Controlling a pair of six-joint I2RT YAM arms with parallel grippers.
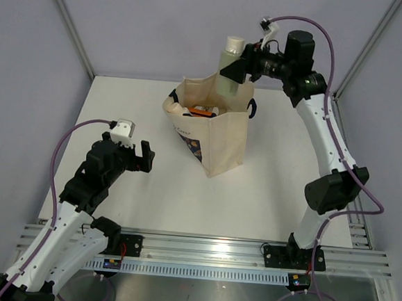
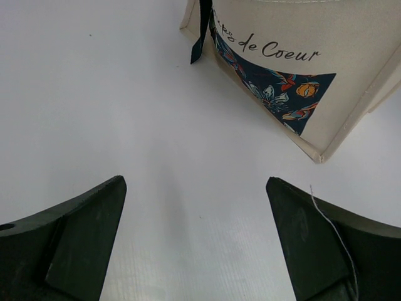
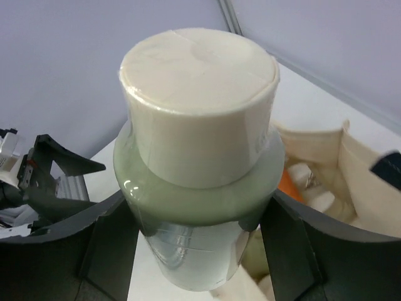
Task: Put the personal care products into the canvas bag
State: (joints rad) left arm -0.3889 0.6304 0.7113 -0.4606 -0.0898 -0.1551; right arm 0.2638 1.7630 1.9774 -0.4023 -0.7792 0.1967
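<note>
We hold a sage-green bottle (image 1: 231,63) with a white cap clamped upright in our right gripper (image 1: 237,69), just above the open mouth of the canvas bag (image 1: 222,142); our left gripper (image 2: 195,235) hangs left of the bag, jaws spread, holding nothing.

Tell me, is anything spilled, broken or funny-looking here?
Nothing stands out. The bag stands upright on the table, with nothing spilled around it. The right gripper holds a green bottle upright above the bag, and the left gripper hangs open over the table.
</note>
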